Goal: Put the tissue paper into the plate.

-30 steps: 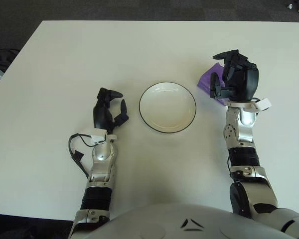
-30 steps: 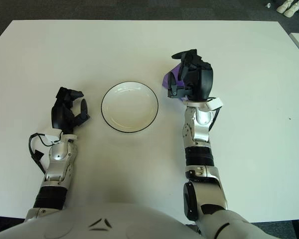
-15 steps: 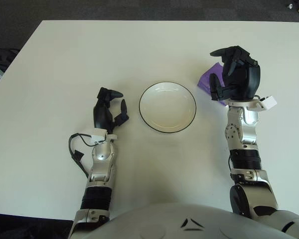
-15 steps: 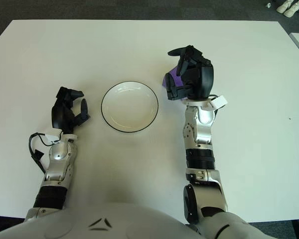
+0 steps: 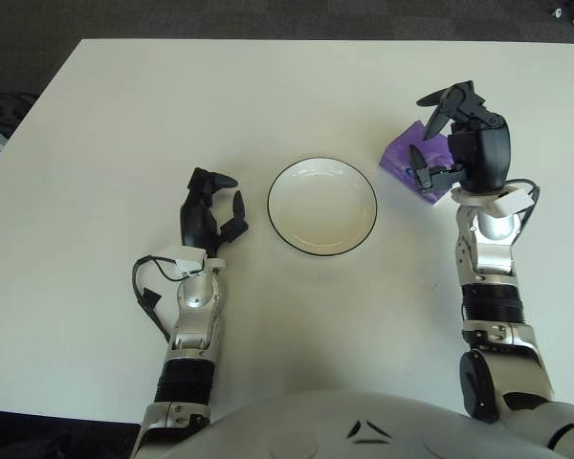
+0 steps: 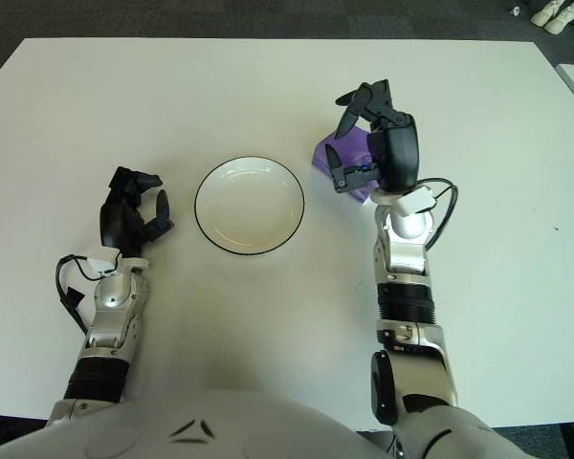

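White table (image 5: 124,115), round plate (image 5: 321,206), purple tissue paper (image 5: 404,158).

White table (image 5: 124,115) w/ matte top, fills most of both views, evenly lit, no hard shadows. Beyond its far edge: dark grey carpet floor (image 5: 268,17). Small white objects (image 6: 547,11) on floor far beyond the right-hand side, too small to ID.

A purple tissue paper (image 5: 403,153), with some blue print, and a white plate (image 5: 321,206) with a thin black rim sit on a white worktop (image 5: 124,124).
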`<state>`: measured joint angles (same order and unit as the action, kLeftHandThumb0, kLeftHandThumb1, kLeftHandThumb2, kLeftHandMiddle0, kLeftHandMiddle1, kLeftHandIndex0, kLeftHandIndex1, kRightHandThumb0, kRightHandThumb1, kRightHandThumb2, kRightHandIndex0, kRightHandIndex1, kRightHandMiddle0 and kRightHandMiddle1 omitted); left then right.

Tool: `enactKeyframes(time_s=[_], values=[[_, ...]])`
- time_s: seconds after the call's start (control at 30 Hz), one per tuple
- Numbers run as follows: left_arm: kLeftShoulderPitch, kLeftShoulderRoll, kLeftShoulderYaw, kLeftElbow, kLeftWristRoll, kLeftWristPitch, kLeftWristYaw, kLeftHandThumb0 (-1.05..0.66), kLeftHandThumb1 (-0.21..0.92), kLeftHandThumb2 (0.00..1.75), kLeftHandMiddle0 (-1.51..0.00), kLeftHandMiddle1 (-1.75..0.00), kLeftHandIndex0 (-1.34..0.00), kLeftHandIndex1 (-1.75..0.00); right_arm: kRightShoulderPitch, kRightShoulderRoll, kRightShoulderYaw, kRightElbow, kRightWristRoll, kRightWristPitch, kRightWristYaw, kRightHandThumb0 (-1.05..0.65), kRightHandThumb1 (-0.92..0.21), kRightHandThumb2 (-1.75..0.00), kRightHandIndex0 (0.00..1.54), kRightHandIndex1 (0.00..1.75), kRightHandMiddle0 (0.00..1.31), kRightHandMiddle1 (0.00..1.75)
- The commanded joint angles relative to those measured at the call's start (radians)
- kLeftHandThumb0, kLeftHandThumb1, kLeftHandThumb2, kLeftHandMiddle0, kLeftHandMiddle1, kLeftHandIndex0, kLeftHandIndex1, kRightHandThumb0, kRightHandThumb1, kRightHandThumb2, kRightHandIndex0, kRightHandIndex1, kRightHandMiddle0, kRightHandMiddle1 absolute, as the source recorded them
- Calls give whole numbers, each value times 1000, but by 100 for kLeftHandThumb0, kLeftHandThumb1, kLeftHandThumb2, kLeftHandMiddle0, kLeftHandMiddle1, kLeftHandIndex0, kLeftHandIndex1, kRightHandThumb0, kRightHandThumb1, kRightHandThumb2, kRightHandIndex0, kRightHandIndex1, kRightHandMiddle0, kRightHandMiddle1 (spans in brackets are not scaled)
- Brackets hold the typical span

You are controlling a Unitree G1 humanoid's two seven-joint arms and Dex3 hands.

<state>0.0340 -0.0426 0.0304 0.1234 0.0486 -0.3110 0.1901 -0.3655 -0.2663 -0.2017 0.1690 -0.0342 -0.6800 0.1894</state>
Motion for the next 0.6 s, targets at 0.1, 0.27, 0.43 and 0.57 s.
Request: enactKeyframes(time_s=[0.1, 0.27, 0.43, 0.57], values=[[89, -4, -5, 86, 22, 13, 3, -41, 56, 101, -70, -136, -42, -175, 60, -127, -21, -141, -191, 91, -27, -71, -37, -98, 9, 121, 5, 133], [96, -8, -3, 77, 20, 22, 6, -40, 57, 101, -70, -136, -42, -175, 79, -246, -35, -204, -203, 173, 38, -89, -52, -77, 1, 91, 1, 106], [105, -12, -4, 63, 17, 32, 4, -40, 57, 100, -68, -134, -41, -175, 74, -337, -21, -217, -226, 227, 89, -99, -65, -61, 0, 59, 0, 71], [109, -12, -5, 58, 15, 31, 1, -40, 57, 100, -68, -133, -41, -175, 50, -385, 6, -189, -259, 214, 95, -104, -75, -50, 0, 35, 0, 44]])
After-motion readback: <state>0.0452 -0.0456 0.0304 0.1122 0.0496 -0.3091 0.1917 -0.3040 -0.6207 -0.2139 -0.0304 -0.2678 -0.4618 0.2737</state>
